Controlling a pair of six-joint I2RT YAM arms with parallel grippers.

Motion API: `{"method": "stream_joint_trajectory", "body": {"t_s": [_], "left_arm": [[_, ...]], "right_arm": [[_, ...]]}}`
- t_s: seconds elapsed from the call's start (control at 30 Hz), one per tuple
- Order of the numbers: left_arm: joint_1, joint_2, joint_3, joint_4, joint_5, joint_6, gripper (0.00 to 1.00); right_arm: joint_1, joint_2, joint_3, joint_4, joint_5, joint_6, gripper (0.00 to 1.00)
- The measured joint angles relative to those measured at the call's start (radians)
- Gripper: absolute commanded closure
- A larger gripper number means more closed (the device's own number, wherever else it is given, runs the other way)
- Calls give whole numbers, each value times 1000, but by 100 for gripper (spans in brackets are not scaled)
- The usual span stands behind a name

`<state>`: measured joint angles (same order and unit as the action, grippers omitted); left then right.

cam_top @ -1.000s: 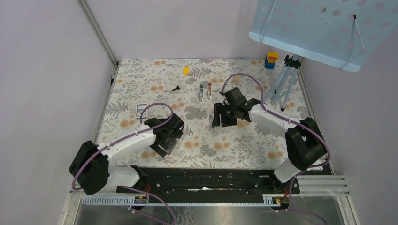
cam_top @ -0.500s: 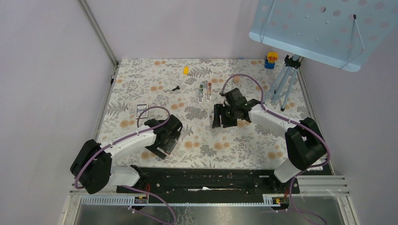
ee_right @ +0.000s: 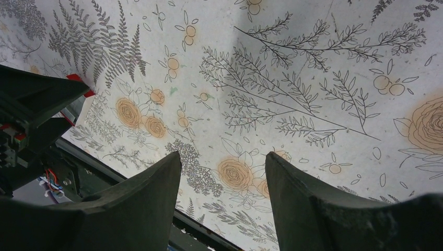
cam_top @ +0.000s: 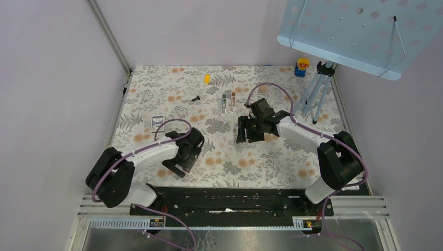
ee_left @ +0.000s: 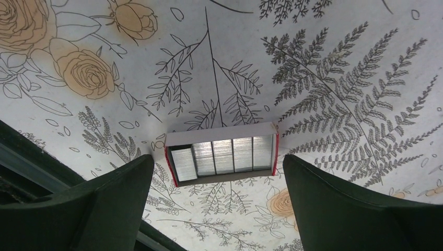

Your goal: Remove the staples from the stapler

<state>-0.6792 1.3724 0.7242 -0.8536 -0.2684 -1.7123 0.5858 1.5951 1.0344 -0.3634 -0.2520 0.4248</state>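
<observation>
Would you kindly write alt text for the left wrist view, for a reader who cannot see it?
A small open cardboard box with red ends, filled with silver staple strips, lies on the floral-printed tablecloth. The open left gripper frames it, one dark finger either side.

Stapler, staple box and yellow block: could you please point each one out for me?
stapler (cam_top: 241,129): top external view, on its long black body.
staple box (ee_left: 219,137): left wrist view, on its grey upper wall.
yellow block (cam_top: 207,78): top external view, on its middle.
</observation>
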Motion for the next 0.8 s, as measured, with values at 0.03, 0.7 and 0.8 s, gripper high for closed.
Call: {"method": "stream_joint_trajectory", "body": {"t_s": [0.03, 0.7, 0.8], "left_arm": [[0, 6, 0, 1, 0, 2, 1], [4, 51, 20, -19, 5, 30, 17], [3, 63, 26, -29, 6, 36, 20]], "right_arm": [[0, 0, 0, -1, 0, -1, 33], [0, 0, -2, -13, 26, -10, 33], [0, -1, -4, -14, 29, -11, 32]]}}
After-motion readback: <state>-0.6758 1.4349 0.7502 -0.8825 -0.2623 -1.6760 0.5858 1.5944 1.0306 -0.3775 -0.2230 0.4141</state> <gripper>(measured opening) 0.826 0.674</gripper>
